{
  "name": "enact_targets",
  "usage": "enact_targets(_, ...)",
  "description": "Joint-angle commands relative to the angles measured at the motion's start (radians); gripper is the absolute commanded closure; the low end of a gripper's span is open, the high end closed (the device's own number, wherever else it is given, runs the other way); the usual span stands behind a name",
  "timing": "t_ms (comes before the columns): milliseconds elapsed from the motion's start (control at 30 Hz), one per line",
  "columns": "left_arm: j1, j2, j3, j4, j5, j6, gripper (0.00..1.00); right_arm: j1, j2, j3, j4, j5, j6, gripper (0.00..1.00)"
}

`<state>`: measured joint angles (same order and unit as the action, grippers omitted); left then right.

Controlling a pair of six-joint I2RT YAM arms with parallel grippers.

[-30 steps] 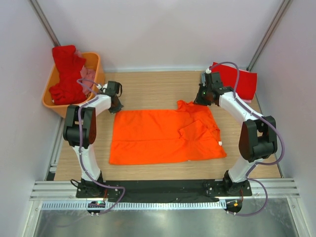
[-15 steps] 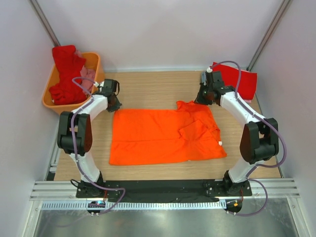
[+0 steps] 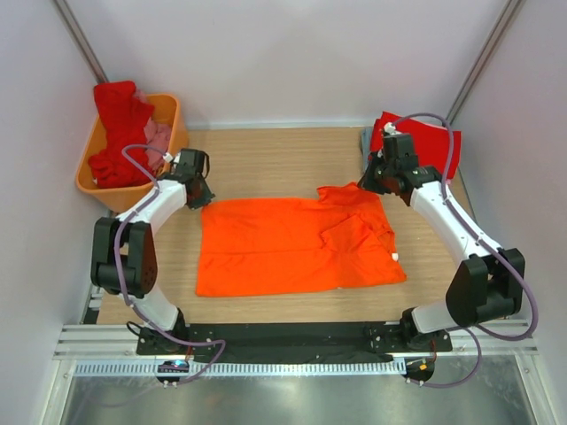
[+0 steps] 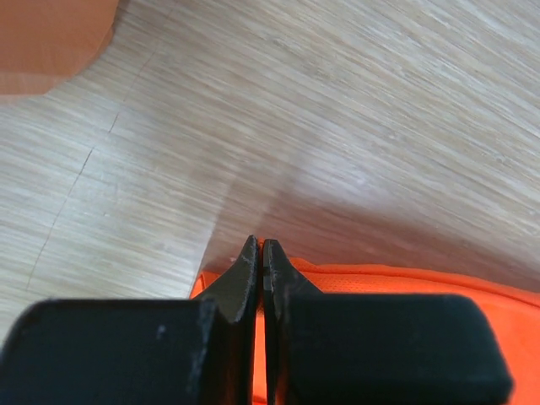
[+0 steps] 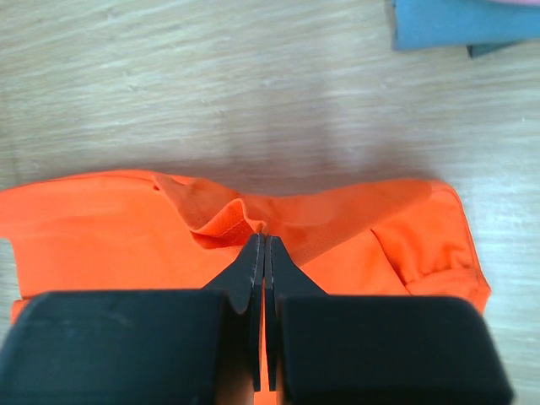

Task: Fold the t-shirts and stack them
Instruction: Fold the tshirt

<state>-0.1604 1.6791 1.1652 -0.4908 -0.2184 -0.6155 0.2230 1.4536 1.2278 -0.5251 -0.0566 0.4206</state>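
Basket (image 3: 174, 115) holds red t-shirt (image 3: 120, 119) and pink t-shirt (image 3: 158, 135).

**A:** Orange t-shirt (image 3: 292, 243)?
**B:** Back edge held up between the grippers: corner under the left gripper (image 3: 205, 197), edge puckered at the right gripper (image 3: 366, 184).
**A:** Others?
**B:** Red t-shirts (image 3: 120, 133) heaped beyond the left; folded red t-shirt (image 3: 425, 142) on a grey-blue t-shirt (image 5: 456, 21) beyond the right.

left arm: elbow bent out to the left, forearm reaching forward and inward, wrist tipped down | left hand (image 3: 203, 195) (image 4: 258, 246): fingers pressed together, no gap | right arm: elbow out to the right, long forearm stretched forward and inward | right hand (image 3: 368, 185) (image 5: 260, 241): fingers closed tight, tips pointing down
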Motion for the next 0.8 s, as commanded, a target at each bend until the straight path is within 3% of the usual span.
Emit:
enact_targets(0, 0.004, -0.073, -0.028, -0.006, -0.006, 0.020, 1.00, 0.001, -0.079, -0.043, -0.021, 0.040, -0.011, 0.99)
enact_targets(767, -0.007, -0.248, -0.167, -0.043, -0.022, 0.016, 1.00, -0.004, -0.335, -0.243, -0.090, 0.196, 0.020, 0.99)
